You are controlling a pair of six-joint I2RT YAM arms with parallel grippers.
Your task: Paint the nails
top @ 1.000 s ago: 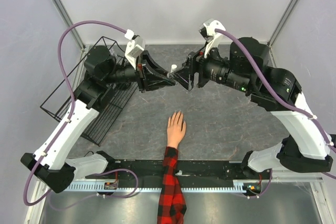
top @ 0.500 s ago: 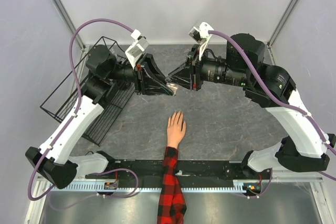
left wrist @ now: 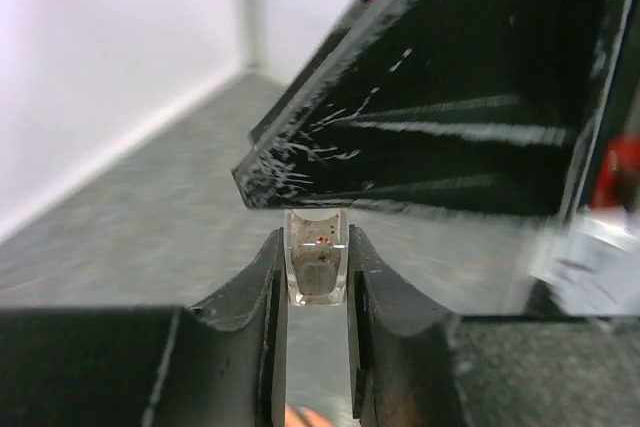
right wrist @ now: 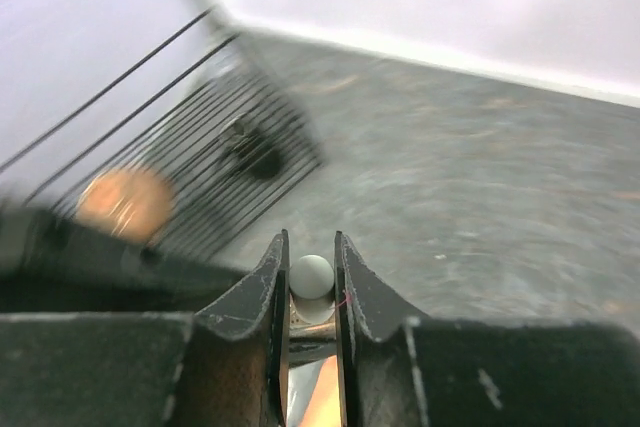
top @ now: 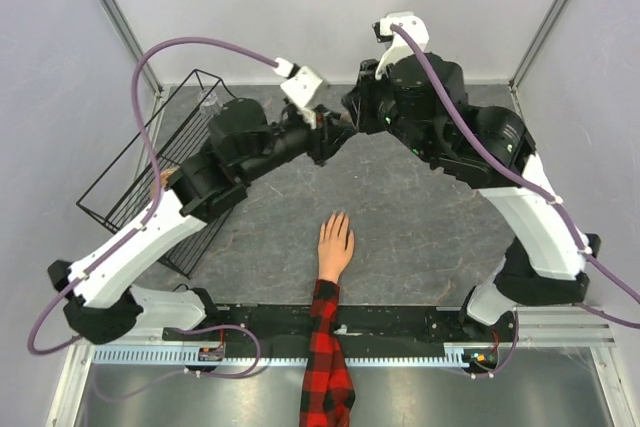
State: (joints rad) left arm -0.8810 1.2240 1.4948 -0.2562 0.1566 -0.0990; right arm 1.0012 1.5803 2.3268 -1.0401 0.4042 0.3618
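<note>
Grey desk beneath, far middle: left tool clamps the bottle, right tool pinches its cap (best twisted straight about its axis).

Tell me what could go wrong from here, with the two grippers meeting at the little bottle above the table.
1. The left gripper pinches the small clear bottle only at its fingertips; if the right gripper twists or pulls the pale round cap, the bottle may turn or slip out.
2. The two meet in the air above the table, beyond the mannequin hand; a dropped bottle could spill its contents there.
</note>
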